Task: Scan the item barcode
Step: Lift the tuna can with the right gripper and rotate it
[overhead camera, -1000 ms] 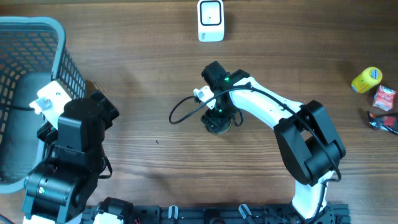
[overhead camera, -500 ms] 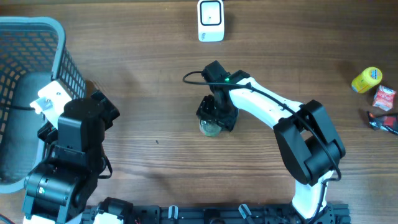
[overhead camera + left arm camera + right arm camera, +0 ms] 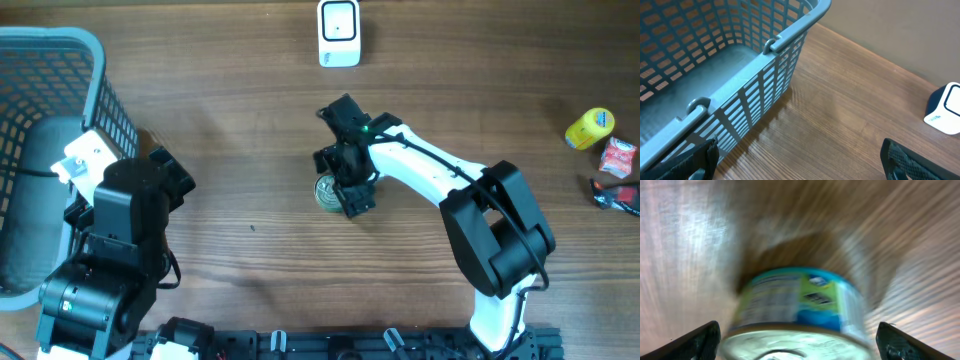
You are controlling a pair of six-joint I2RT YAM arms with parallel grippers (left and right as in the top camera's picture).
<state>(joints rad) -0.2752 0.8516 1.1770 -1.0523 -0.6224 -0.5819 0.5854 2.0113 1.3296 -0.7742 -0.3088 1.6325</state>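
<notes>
can (image 3: 795, 310) sits on the table between the right fingers (image 3: 695, 342), spread wide open.

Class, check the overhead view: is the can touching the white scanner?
Apart. The overhead view shows a wide stretch of bare wood between the can and the scanner at the far edge.

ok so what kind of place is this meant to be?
Probably a mock shop checkout on a lab bench: a white barcode scanner at the far edge of the wooden table, a blue plastic shopping basket at the left, and a tin can mid-table.
</notes>
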